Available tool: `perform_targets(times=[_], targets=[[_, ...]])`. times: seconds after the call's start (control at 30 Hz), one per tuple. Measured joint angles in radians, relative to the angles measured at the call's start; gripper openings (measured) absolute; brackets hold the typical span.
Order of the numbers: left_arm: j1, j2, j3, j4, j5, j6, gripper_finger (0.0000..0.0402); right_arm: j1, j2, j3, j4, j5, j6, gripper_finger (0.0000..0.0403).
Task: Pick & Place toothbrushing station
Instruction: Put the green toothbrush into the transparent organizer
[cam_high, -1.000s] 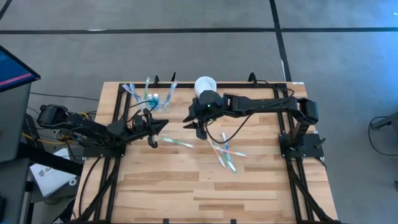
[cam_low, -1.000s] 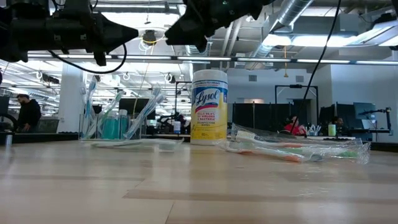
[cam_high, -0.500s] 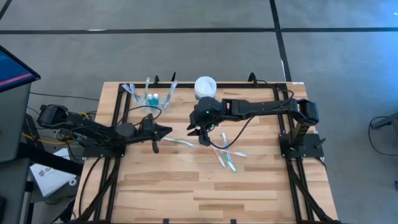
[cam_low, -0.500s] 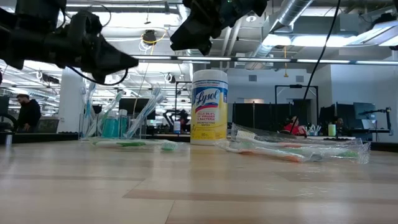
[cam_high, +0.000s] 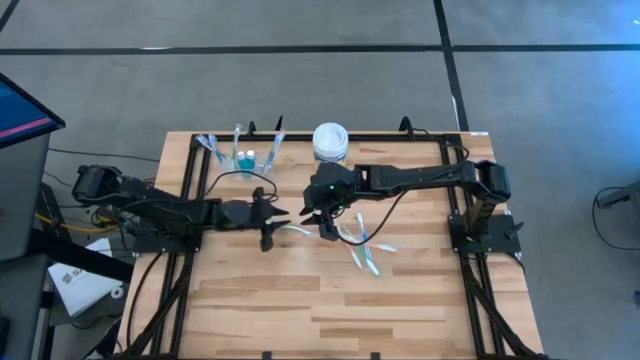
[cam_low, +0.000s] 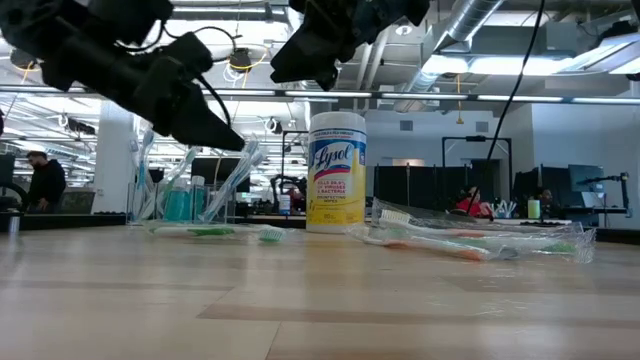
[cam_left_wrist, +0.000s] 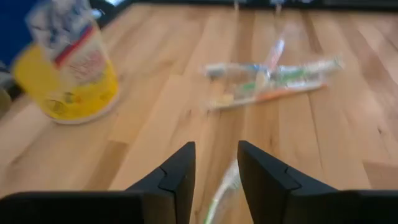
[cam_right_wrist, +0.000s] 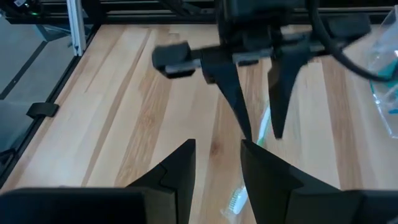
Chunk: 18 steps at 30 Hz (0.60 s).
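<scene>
Light butcher-block planks make up the table (cam_high: 300, 300), which is framed by black rails and set on a grey floor; beyond it, in the low view, an open workshop with ceiling ducts and desks is seen, and a person (cam_low: 44, 182) is visible far off at the left.

At the far edge of the table a small clear plastic cup (cam_high: 243, 158) is placed, with teal toothpaste tubes (cam_low: 180, 205) inside it and toothbrushes leaning out of it (cam_high: 276, 146). Just beside it, toward the right arm's side, a white-lidded, yellow-labelled Lysol tub (cam_low: 336, 172) is stood upright. A single green-and-white toothbrush (cam_high: 296, 230) is laid flat near the middle of the table. A loose heap of wrapped toothbrushes (cam_high: 362, 247) is spread farther toward the right arm's side.

The left gripper (cam_high: 284, 214) is reached out low over the middle, above one end of the single toothbrush; its fingers (cam_left_wrist: 180, 171) are parted a little and nothing is held between them. In the left wrist view the brush (cam_left_wrist: 221, 194) is seen below the gap.

The right gripper (cam_high: 324, 222) is held just opposite, above the other end of the same brush, with its fingers (cam_right_wrist: 180, 163) spread and empty. The two grippers are close together but not touching.
</scene>
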Motion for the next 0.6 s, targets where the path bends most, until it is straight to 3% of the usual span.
perform_targets(times=[0.23, 0.6], targets=[[0.000, 0.121, 0.100, -0.141, 0.038, 0.006, 0.0117, 0.016, 0.000, 0.000, -0.015, 0.000, 0.000, 0.0118], [0.000, 0.232, 0.140, -0.166, 0.089, 0.058, 0.0126, 0.057, 0.000, 0.000, -0.022, 0.000, 0.000, 0.0118]])
